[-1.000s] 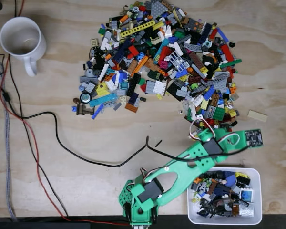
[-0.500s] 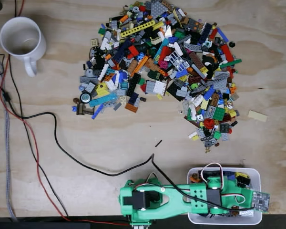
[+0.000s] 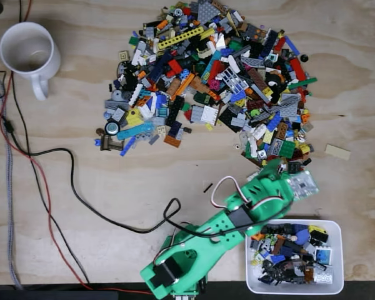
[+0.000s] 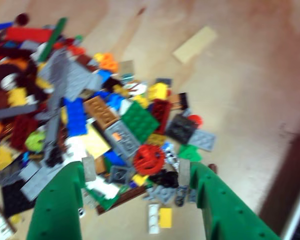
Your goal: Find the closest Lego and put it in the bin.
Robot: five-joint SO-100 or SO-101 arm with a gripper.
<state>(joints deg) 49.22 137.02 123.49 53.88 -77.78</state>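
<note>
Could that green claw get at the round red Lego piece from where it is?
Probably yes. In the wrist view the claw is open, and the round red piece lies just ahead of its gap at the near edge of the Lego pile, though neighbouring bricks crowd it.

green gripper (image 4: 135,192), white bin (image 3: 337,284), multicoloured Lego pile (image 3: 206,81), white mug (image 3: 28,53)

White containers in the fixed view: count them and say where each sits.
2: the mug at top left, the bin at bottom right, holding Lego pieces.
</note>
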